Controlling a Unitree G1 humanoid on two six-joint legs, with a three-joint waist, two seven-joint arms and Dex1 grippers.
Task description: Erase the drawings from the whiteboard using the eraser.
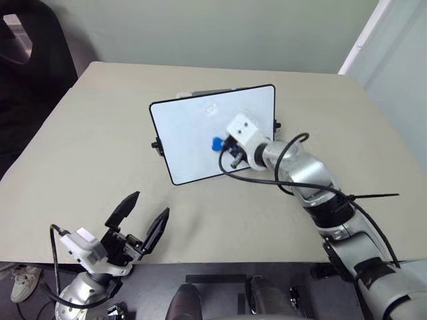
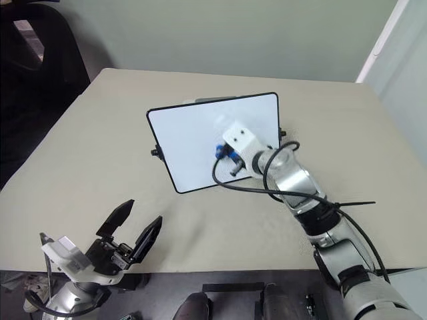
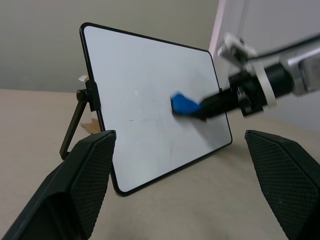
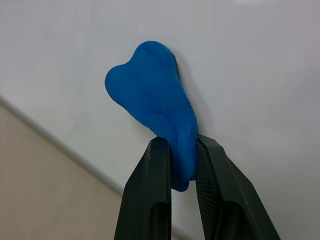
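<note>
A beige bench [image 1: 87, 147] carries the whiteboard [image 1: 193, 137], which stands tilted back on a black prop near the bench's middle. Its white face shows only faint smudges; no red drawings can be made out on it. The right end effector [image 1: 225, 148] reaches to the board's face from the right, its two black fingers [image 4: 150, 200] clamped on the blue eraser [image 4: 155, 107], whose broad end presses against the board's surface. The left end effector [image 1: 141, 217] hovers at the near edge of the bench, well apart from the board, fingers spread wide and holding nothing.
</note>
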